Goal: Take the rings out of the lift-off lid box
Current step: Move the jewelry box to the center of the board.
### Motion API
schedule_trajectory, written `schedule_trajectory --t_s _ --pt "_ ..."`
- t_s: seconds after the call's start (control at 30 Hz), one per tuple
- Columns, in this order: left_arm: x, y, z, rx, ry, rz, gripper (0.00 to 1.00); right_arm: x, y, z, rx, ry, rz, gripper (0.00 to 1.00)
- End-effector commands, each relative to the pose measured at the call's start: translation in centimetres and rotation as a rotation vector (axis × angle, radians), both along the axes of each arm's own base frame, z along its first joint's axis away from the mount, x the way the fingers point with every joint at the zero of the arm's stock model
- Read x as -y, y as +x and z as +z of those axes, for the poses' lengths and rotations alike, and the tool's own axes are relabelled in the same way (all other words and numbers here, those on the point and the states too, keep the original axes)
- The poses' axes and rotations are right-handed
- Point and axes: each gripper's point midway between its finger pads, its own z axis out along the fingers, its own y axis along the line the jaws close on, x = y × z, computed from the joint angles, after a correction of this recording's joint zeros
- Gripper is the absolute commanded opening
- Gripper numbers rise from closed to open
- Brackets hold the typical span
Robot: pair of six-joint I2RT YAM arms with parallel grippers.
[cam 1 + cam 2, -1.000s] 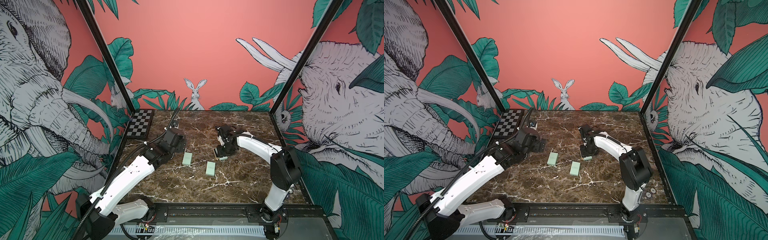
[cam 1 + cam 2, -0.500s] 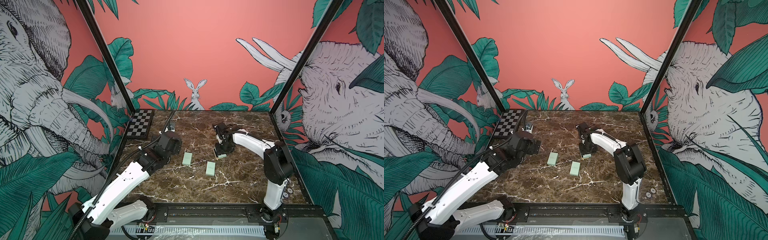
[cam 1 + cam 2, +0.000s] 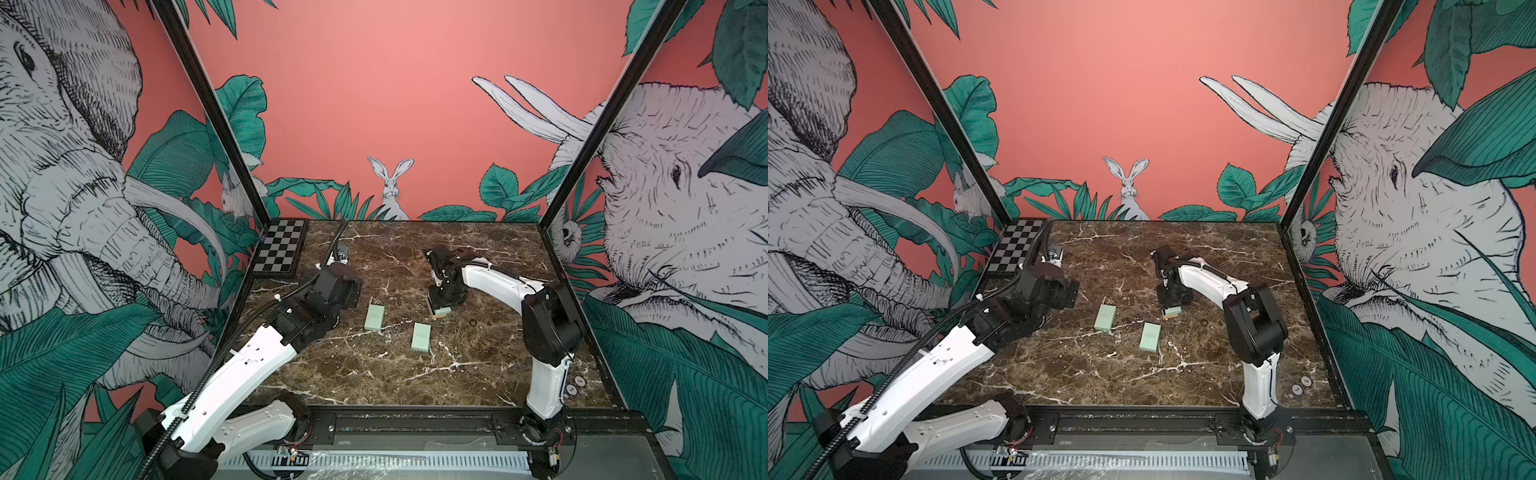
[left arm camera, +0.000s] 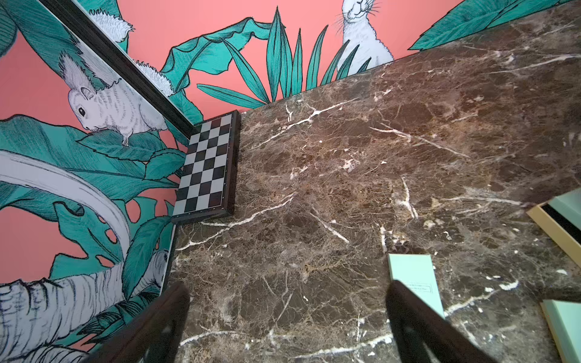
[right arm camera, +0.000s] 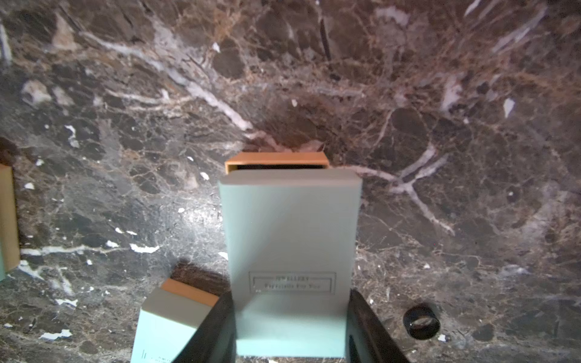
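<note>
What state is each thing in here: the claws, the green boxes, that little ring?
left gripper: open, empty.
right gripper: shut on lid.
lid: raised, tan base showing beneath.
middle box: lid on, flat.
front box: lid on, flat.
ring: loose on the table.

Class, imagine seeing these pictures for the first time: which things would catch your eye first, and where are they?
The right gripper grips a mint-green lid over its tan base, right of centre on the marble table. One dark ring lies on the marble beside it; two more mint boxes lie mid-table.
</note>
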Motion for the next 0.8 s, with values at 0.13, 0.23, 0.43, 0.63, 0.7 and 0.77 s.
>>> schedule_trajectory --t_s 0.13,0.23,0.43,0.63,0.7,0.77 --pt "-0.66 -0.18 0.49 0.028 0.003 0.015 0.99 -0.95 0.52 -0.27 0.008 0.010 -0.010 0.28" --pt "-0.64 -0.19 0.45 0.026 0.005 0.012 0.99 -1.10 0.68 -0.24 0.013 0.010 -0.009 0.28" --pt "-0.63 -0.19 0.46 0.028 0.005 0.011 0.99 -1.27 0.78 -0.44 0.010 0.009 -0.009 0.28" --pt "-0.64 -0.18 0.49 0.029 0.005 0.011 0.99 -1.24 0.79 -0.69 0.007 0.002 -0.014 0.28" --pt "-0.65 -0.20 0.56 0.031 0.004 0.011 0.99 -1.26 0.74 -0.73 0.005 0.001 -0.013 0.27" --pt "-0.65 -0.22 0.60 0.031 0.003 0.010 0.99 -1.15 0.66 -0.78 0.004 -0.004 -0.016 0.27"
